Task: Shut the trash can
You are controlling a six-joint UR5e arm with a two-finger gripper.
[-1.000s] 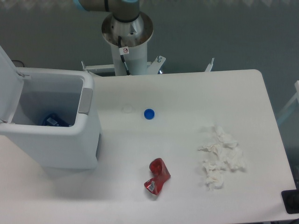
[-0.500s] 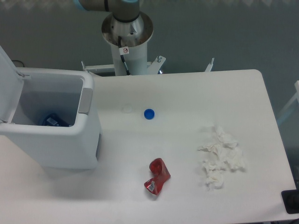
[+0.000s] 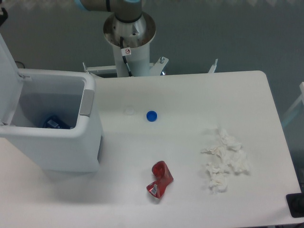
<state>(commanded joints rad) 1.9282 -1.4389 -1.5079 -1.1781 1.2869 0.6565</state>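
One newcomer (dark hand) above lid.

No words or numbers could be read. The only sign was a small round red-and-white prohibition sticker on the white cylindrical robot pedestal, its symbol too small to make out. The crushed red metal can on the desk carried print too blurred to read.
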